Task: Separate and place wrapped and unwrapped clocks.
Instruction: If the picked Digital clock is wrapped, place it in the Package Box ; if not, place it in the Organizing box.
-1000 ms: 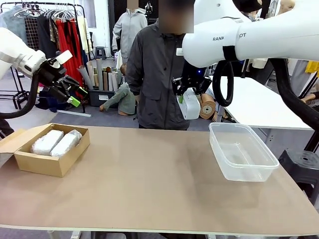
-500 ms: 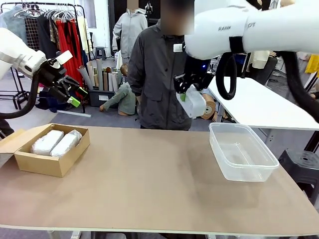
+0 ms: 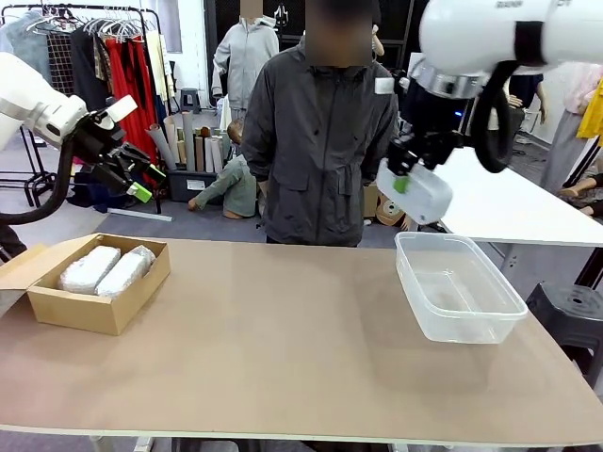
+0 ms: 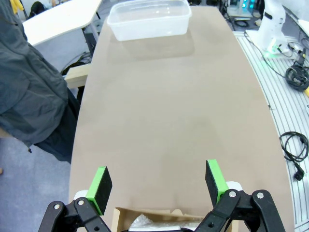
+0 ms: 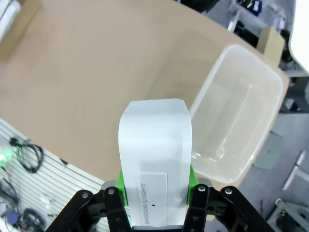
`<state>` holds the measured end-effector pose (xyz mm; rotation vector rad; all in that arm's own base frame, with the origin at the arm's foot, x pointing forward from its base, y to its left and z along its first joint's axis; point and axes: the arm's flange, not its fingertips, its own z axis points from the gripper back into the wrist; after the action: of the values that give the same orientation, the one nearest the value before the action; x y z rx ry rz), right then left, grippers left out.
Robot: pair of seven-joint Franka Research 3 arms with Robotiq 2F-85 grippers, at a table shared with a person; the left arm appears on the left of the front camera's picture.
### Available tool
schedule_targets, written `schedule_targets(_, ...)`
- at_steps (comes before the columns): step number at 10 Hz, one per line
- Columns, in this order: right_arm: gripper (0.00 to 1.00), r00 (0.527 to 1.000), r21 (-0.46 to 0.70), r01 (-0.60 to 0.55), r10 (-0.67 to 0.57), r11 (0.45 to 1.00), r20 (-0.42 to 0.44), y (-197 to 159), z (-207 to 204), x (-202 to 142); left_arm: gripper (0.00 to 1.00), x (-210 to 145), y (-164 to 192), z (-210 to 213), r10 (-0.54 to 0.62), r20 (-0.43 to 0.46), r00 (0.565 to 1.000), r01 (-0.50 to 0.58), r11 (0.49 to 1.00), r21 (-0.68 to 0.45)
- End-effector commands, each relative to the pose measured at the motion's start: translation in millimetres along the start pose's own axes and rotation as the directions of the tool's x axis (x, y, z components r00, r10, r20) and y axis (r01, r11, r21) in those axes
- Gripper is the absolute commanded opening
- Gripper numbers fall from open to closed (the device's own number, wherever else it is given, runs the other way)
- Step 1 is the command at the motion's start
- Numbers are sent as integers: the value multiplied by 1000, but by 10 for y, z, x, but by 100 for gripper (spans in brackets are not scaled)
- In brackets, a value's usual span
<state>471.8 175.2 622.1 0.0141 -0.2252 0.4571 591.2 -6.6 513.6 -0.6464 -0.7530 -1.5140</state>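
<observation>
The right claw (image 3: pixel 407 179) holds the bare clock (image 3: pixel 415 193) clamped, high over the clear bin's (image 3: pixel 459 286) far-left rim — better to centre, lower, then release. Wrapped clocks (image 3: pixel 104 269) lie in the box (image 3: pixel 94 306); left claw (image 3: pixel 132 174) gapes idle.

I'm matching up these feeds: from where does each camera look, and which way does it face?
Front: between the arms, looking across the table at the person; both arms show.
Left wrist: above the cardboard box, facing along the table; open left gripper at bottom.
Right wrist: looks down past the right gripper gripping the unwrapped clock.
All share the clear bin.
</observation>
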Motion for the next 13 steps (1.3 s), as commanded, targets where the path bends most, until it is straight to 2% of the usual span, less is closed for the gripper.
schedule_targets(1,0,999,21,-41,42,999,-33,-271,-72,-324,100,14,-17,14,-3,-1,1000,3,1000,-6)
schedule_targets(3,0,997,9,-30,30,1000,-77,-624,-262,-553,100,14,-17,14,-3,-1,1000,3,1000,-6)
schedule_targets(4,0,998,-7,2,-3,1000,-67,-779,-310,-556,100,14,-17,14,-3,-1,1000,3,1000,-6)
schedule_targets(6,0,996,-7,52,-52,999,-67,-821,-377,-645,100,14,-17,14,-3,-1,1000,3,1000,-6)
schedule_targets(7,0,997,-39,51,-53,998,-47,-872,-282,-545,100,14,-17,14,-3,-1,1000,3,1000,-6)
schedule_targets(8,0,994,7,40,-40,999,-99,-850,-417,-623,100,14,-17,14,-3,-1,1000,3,1000,-6)
schedule_targets(13,0,994,7,40,-40,999,-99,-850,-417,-623,100,14,-17,14,-3,-1,1000,3,1000,-6)
